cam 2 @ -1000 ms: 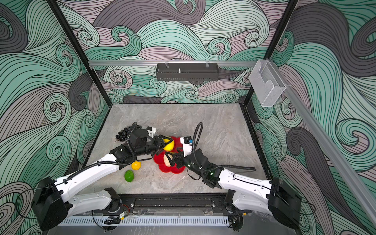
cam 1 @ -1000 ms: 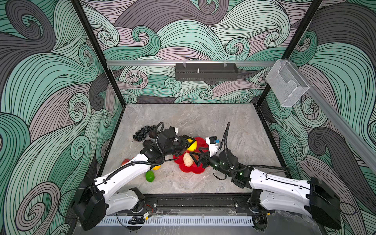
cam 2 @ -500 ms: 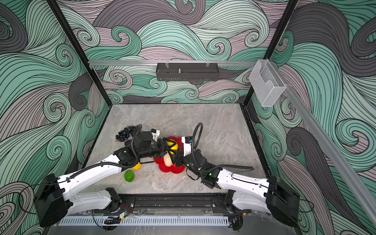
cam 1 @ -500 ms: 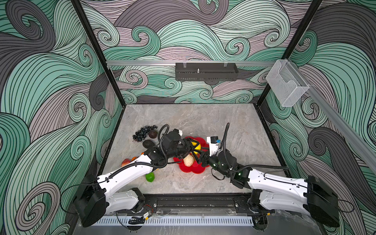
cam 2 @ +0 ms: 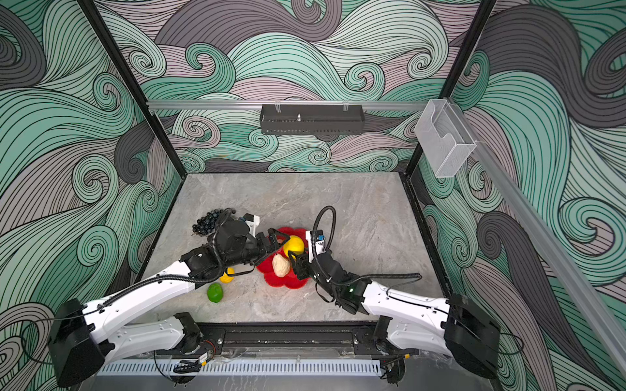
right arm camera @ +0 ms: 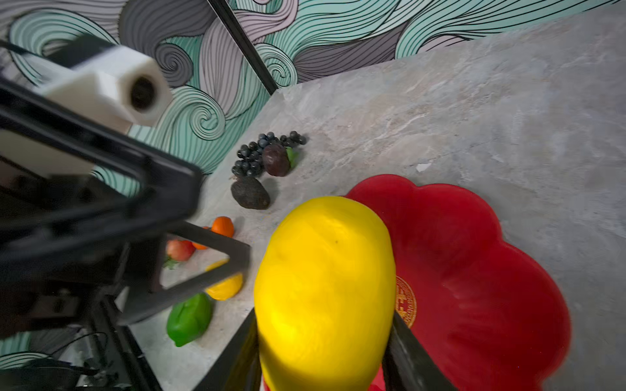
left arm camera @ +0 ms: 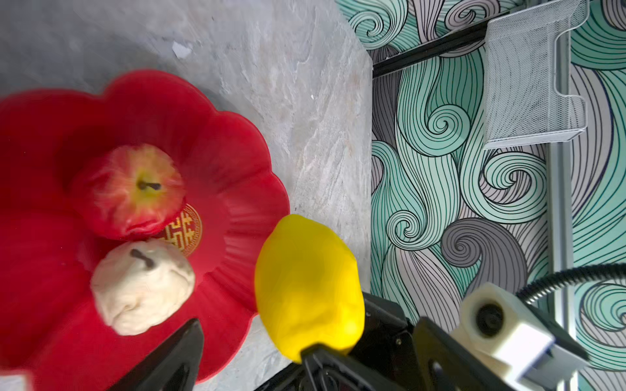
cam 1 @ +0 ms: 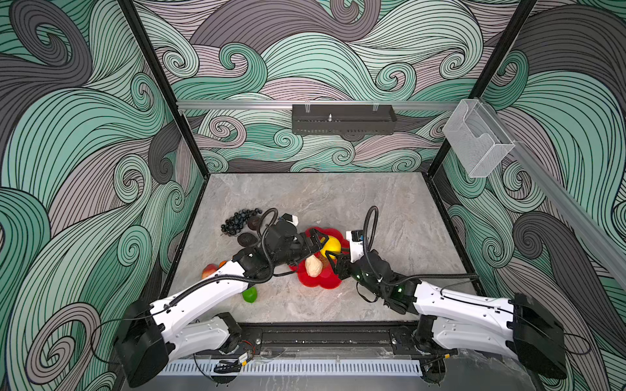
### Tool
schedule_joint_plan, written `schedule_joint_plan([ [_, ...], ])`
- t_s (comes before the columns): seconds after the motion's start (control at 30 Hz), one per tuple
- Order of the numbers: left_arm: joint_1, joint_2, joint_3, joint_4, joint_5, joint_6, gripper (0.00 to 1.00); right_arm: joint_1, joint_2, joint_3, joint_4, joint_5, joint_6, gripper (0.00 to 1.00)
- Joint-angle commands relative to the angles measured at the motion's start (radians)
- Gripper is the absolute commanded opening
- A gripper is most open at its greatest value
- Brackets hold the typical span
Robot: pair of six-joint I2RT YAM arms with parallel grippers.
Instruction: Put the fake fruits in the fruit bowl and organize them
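The yellow lemon (right arm camera: 325, 287) sits between the fingers of my right gripper (right arm camera: 323, 338), which is shut on it above the far-right part of the red fruit bowl (cam 1: 321, 282). My left gripper (left arm camera: 252, 342) is open, its fingers spread to either side of the lemon (cam 1: 331, 246), one fingertip close to the fruit's end. A red apple (left arm camera: 130, 191) and a beige pear (left arm camera: 142, 286) lie in the bowl (left arm camera: 50, 142). In both top views the left gripper (cam 2: 279, 242) hides the apple, and the pear (cam 2: 281, 265) shows.
Left of the bowl on the stone table lie the grape bunch (cam 1: 237, 220), a dark avocado (cam 1: 245, 239), a dark round fruit (right arm camera: 276, 159), an orange (right arm camera: 223, 226), a red fruit (cam 1: 209, 270), a second lemon (cam 2: 227, 276) and a green lime (cam 1: 249, 294).
My left gripper carried the lemon rightward over the bowl and has opened, letting go of it. My right gripper has shut on the lemon.
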Motion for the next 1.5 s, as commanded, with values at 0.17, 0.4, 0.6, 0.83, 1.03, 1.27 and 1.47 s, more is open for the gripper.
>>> schedule_joint_plan([
  [0.17,0.004,-0.294,-0.090,-0.132,-0.355,0.303,0.99,-0.003,0.066,-0.018,-0.058,0.091,-0.155,0.50],
  [0.4,0.005,-0.434,-0.129,-0.197,-0.471,0.408,0.99,-0.006,0.201,0.021,-0.004,0.100,-0.219,0.50],
  [0.6,0.005,-0.477,-0.169,-0.212,-0.509,0.423,0.99,-0.006,0.286,0.056,0.036,0.100,-0.260,0.51],
  [0.83,0.005,-0.479,-0.164,-0.255,-0.561,0.436,0.99,-0.022,0.338,0.090,0.011,0.090,-0.276,0.54],
  [1.03,0.005,-0.489,-0.170,-0.254,-0.582,0.449,0.99,-0.046,0.349,0.088,0.004,0.065,-0.265,0.55],
  [1.27,0.005,-0.496,-0.188,-0.259,-0.593,0.443,0.99,-0.066,0.387,0.114,-0.034,0.004,-0.241,0.57],
  [1.47,0.006,-0.498,-0.192,-0.261,-0.605,0.448,0.99,-0.068,0.403,0.119,-0.050,-0.003,-0.233,0.60],
])
